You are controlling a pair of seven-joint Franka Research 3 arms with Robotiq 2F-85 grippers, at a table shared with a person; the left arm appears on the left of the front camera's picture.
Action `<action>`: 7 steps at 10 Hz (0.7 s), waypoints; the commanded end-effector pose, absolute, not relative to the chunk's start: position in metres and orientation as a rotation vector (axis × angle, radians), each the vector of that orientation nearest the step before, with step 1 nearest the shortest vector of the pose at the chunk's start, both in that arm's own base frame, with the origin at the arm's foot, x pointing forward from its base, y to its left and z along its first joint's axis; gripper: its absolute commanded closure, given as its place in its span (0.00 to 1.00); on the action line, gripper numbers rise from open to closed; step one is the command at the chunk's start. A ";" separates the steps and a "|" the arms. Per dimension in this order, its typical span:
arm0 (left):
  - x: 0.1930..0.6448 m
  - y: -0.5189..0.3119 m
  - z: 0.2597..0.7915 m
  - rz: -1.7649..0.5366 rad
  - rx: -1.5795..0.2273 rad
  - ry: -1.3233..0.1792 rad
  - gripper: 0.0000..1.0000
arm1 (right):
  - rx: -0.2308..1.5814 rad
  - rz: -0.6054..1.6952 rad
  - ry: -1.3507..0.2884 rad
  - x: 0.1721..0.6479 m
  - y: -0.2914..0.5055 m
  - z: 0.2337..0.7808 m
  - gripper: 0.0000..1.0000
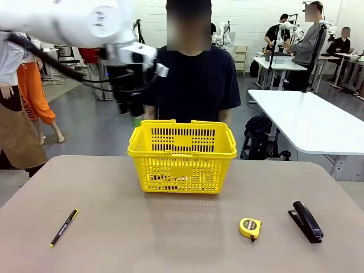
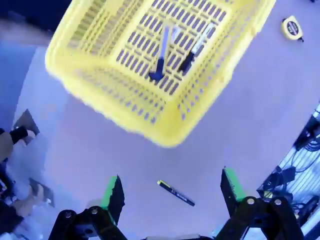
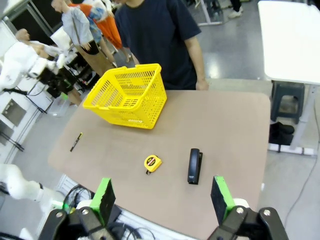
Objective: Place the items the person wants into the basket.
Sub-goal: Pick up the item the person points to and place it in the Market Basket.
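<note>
The bright yellow plastic lattice basket (image 2: 111,97) holds a slim utility knife (image 2: 162,50) and a black-capped white marker (image 2: 198,46). The left gripper (image 2: 171,179) and right gripper (image 3: 161,185) gape wide and empty.

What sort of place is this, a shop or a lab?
Probably a robotics lab or workshop: a white robot arm at the brown table, long white workbenches and a bare grey floor behind.

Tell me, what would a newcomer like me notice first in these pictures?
The bright yellow basket stands out, at the table's far middle before a person in a dark T-shirt, with a marker lying inside. The robot's left pincer hangs open high over the table's left half. A black stapler, a yellow tape measure and a pen lie nearer the camera.
</note>
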State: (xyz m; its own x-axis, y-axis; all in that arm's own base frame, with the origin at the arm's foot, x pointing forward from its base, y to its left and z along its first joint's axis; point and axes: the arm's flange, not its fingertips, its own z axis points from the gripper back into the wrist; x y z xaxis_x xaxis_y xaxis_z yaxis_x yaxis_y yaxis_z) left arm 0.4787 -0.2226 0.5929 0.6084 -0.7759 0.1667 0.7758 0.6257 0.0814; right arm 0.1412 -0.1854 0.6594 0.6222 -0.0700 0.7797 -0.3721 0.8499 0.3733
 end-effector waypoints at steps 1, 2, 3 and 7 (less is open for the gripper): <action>0.433 -0.176 0.558 -0.855 -0.058 -0.236 0.00 | 0.547 0.188 -0.897 0.140 -0.185 0.659 0.00; 0.428 -0.158 0.553 -0.818 -0.095 -0.232 0.00 | 0.547 0.188 -0.897 0.140 -0.185 0.659 0.00; 0.427 -0.152 0.554 -0.790 -0.102 -0.236 0.00 | 0.547 0.188 -0.897 0.140 -0.185 0.659 0.00; 0.426 -0.140 0.552 -0.765 -0.079 -0.212 0.00 | 0.547 0.188 -0.897 0.140 -0.185 0.659 0.00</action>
State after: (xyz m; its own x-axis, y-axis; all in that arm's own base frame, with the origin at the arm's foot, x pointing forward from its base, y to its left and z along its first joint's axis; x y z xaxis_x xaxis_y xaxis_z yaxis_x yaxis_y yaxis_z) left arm 0.4339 -0.1487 0.5477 0.7098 -0.6725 0.2095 0.6884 0.7253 -0.0038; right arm 0.1411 -0.1853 0.6595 0.6221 -0.0698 0.7798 -0.3722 0.8499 0.3730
